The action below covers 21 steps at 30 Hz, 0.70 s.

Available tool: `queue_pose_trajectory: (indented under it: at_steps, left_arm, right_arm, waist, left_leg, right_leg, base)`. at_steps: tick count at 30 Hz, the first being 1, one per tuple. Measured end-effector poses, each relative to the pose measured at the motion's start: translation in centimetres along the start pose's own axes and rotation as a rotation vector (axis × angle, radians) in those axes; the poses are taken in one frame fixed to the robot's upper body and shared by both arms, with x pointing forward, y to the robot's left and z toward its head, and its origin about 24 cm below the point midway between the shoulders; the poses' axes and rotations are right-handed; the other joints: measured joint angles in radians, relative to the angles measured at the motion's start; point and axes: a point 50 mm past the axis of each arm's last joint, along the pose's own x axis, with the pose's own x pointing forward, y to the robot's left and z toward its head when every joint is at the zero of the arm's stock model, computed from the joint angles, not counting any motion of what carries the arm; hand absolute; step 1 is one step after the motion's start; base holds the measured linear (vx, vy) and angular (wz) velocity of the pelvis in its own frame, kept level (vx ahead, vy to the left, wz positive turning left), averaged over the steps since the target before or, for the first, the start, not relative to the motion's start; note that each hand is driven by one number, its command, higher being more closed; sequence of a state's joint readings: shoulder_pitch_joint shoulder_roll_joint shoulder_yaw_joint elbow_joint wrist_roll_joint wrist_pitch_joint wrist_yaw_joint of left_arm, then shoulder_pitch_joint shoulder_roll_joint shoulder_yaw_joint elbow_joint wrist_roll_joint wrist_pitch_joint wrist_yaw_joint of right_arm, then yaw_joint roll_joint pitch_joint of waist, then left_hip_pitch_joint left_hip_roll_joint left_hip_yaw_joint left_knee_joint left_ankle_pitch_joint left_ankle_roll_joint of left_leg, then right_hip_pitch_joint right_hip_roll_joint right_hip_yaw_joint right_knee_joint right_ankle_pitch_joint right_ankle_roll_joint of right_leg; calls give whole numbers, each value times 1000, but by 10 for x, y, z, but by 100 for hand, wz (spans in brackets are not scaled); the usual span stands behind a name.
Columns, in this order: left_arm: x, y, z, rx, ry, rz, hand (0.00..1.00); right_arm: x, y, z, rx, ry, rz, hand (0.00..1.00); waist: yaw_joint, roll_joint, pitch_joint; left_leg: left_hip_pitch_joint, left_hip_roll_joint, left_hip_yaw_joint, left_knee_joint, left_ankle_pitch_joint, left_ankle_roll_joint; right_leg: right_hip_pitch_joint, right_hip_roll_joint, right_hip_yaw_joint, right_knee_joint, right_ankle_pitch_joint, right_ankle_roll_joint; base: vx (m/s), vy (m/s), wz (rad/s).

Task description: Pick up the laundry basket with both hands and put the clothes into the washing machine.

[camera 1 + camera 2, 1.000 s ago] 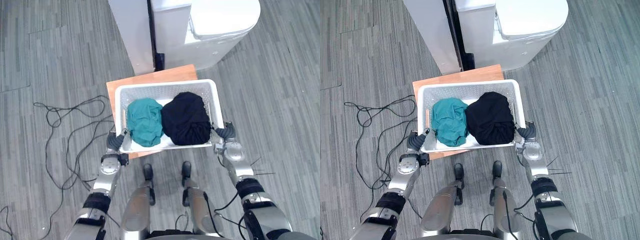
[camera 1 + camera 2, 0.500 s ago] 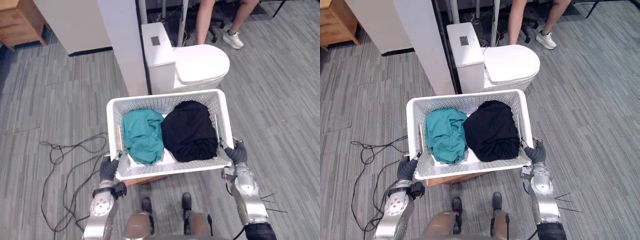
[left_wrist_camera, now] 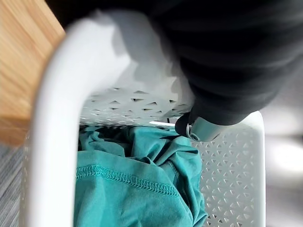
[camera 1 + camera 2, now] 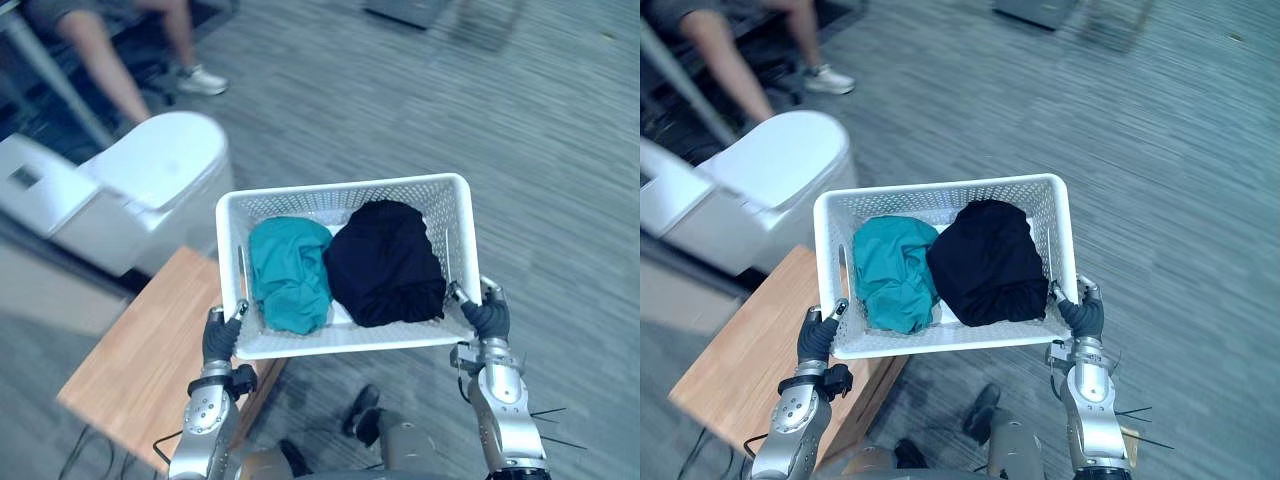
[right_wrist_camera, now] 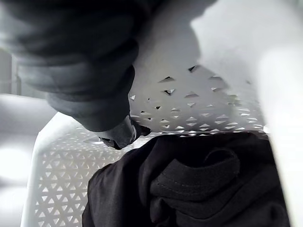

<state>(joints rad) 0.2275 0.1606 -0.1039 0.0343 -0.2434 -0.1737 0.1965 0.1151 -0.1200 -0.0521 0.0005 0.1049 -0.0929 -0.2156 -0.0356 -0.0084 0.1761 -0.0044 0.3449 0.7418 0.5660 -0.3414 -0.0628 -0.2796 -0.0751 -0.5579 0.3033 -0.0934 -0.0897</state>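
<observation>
We hold the white perforated plastic laundry basket (image 4: 342,198) clear of any surface, mid-view in the eye views; left hand (image 4: 220,340) is clamped on its short end at approx 8 o'clock, right hand (image 4: 488,318) clamped on the opp. end at approx 4 o'clock; each wrist view shows a thumb hooked over the rim onto the inner wall, e.g. the left one (image 3: 199,128). Inside the basket, the teal crumpled garment (image 4: 290,272) lies at the 9 o'clock half and the black bundled garment (image 4: 385,262) at the 3 o'clock half, the two touching at the middle; both are w/in the walls, nothing hanging over. The light wooden table top (image 4: 140,370) sits below the basket at 7-8 o'clock, apart from it. A white rounded-lid appliance (image 4: 150,180) stands at 10 o'clock, near the basket's far corner; lid looks closed; we can't tell if that's the washer. A person's bare legs (image 4: 100,55) show at 11 o'clock beyond it. Progress, as we judge it: pick-up w/ both hands is done; left are carrying to the machine, getting its opening free, and tipping or moving both garments in; only the carrying has begun.
</observation>
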Motion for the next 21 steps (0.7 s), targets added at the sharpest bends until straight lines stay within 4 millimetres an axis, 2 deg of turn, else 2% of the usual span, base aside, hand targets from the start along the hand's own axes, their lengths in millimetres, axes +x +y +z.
queue_pose_trajectory:
  at_steps: [1, 2, 3, 4, 5, 6, 7, 8, 9, 10, 11, 12, 13, 15, 16, 17, 18, 19, 21]
  left_arm:
    - [-3, 0, -5, 2, 23, 1, 100]
    - [-6, 0, -10, 3, 46, -2, 100]
    - [-11, -1, -16, 4, 72, -7, 100]
    - [-14, -3, -19, -3, 89, -8, 100]
    - [-18, -4, -23, -20, 107, -4, 100]
    - [-21, -3, -27, -30, 123, 4, 100]
    - [-22, -4, -28, -33, 128, 4, 100]
    - [-24, -2, -29, -32, 135, 9, 100]
    - [-25, -2, -30, -32, 138, 12, 100]
    - [-28, -1, -32, -31, 147, 16, 100]
    - [-28, 0, -33, -33, 153, 21, 100]
    - [-29, 0, -33, -36, 156, 27, 100]
    - [-29, 0, -32, -39, 153, 29, 100]
    - [-29, 1, -32, -42, 152, 35, 100]
    - [-31, 3, -33, -36, 161, 39, 100]
    - [-34, 4, -35, -36, 172, 43, 100]
    - [-35, 4, -35, -33, 174, 41, 100]
    - [-34, 5, -34, -25, 176, 38, 100]
    - [-36, 7, -34, -6, 184, 39, 100]
  right_arm:
    - [0, -1, -1, -17, 5, 10, 100]
    - [1, -4, -1, -37, 5, 16, 100]
    - [2, -7, -2, -60, 7, 21, 100]
    - [2, -9, -2, -74, 7, 25, 100]
    - [2, -11, -2, -84, 6, 28, 100]
    - [2, -10, -1, -95, 5, 39, 100]
    - [1, -10, -2, -97, 7, 42, 100]
    - [1, -9, -2, -103, 8, 54, 100]
    - [1, -8, -2, -105, 7, 59, 100]
    - [1, -7, -3, -107, 9, 63, 100]
    - [0, -7, -3, -107, 13, 64, 100]
    - [-1, -7, -4, -108, 16, 67, 100]
    - [-2, -7, -5, -105, 20, 65, 100]
    - [-3, -6, -6, -100, 25, 64, 100]
    - [-7, -5, -10, -92, 43, 61, 100]
    - [-8, -5, -14, -90, 58, 60, 100]
    - [-9, -5, -16, -90, 69, 58, 100]
    - [-11, -6, -22, -92, 93, 53, 100]
    - [-13, -4, -28, -83, 126, 49, 100]
  waist:
    - [7, 7, 0]
    - [13, 15, 2]
    - [25, 18, 4]
    - [25, 18, 4]
    - [26, 18, 4]
    - [36, 20, 6]
    - [46, 20, 6]
    - [60, 25, 8]
    - [64, 29, 11]
    - [76, 36, 11]
    - [83, 39, 12]
    - [94, 38, 11]
    - [106, 33, 5]
    - [108, 24, -2]
    - [110, 7, -12]
    - [105, 3, -15]
    - [101, 1, -15]
    - [101, -7, -11]
    - [101, 0, -8]
  left_leg:
    - [-34, 62, -50, 148, -2, 51]
    - [-80, 91, -154, 302, -19, 88]
    - [-141, 60, -307, 419, -25, 84]
    - [-182, 5, -406, 442, -25, 76]
    - [-219, -55, -480, 429, -27, 74]
    - [-274, -134, -559, 350, -34, 60]
    - [-292, -157, -578, 302, -34, 59]
    - [-329, -198, -618, 193, -25, 44]
    - [-344, -214, -637, 130, -15, 28]
    - [-366, -232, -661, -8, 19, -15]
    - [-368, -241, -661, -112, 97, -28]
    - [-358, -247, -655, -136, 141, -15]
    - [-351, -264, -652, -151, 183, 34]
    - [-347, -281, -634, -131, 184, 87]
    - [-315, -298, -608, -130, 156, 138]
    - [-290, -322, -601, -103, 122, 170]
    - [-271, -335, -600, -95, 104, 181]
    - [-207, -363, -598, -97, 68, 198]
    - [-90, -379, -602, -136, 27, 207]
  right_leg:
    - [14, 44, 43, -1, -10, 2]
    - [33, 84, 83, -4, -19, -6]
    - [59, 120, 136, -13, -24, -13]
    - [78, 133, 169, -21, -27, -17]
    - [95, 140, 208, -31, -32, -26]
    - [128, 142, 254, -61, -33, -26]
    - [143, 141, 268, -77, -32, -26]
    - [175, 141, 286, -116, -32, -26]
    - [192, 141, 288, -138, -31, -25]
    - [220, 140, 300, -177, -23, -13]
    - [247, 141, 318, -211, -13, 3]
    - [262, 141, 333, -229, -13, 15]
    - [275, 132, 356, -247, -15, 41]
    - [269, 104, 368, -200, -62, 88]
    - [227, 57, 378, -63, -131, 146]
    - [151, 15, 408, 168, -161, 165]
    - [115, -9, 413, 281, -157, 171]
    - [58, -61, 419, 498, -119, 184]
    - [1, -103, 405, 697, -154, 132]
  base:
    - [147, -160, -135]
    - [181, -130, -175]
    - [156, -37, -164]
    - [204, 12, -148]
    - [267, 94, -136]
    - [275, 108, -122]
    - [286, 139, -127]
    - [204, 106, -82]
    - [275, 147, -89]
    - [299, 165, -75]
    - [318, 172, -72]
    - [367, 174, -58]
    - [399, 182, -38]
    - [517, 234, -22]
    - [584, 252, -5]
    - [408, 173, 5]
    - [523, 219, 19]
    - [430, 161, 17]
    - [591, 152, 9]
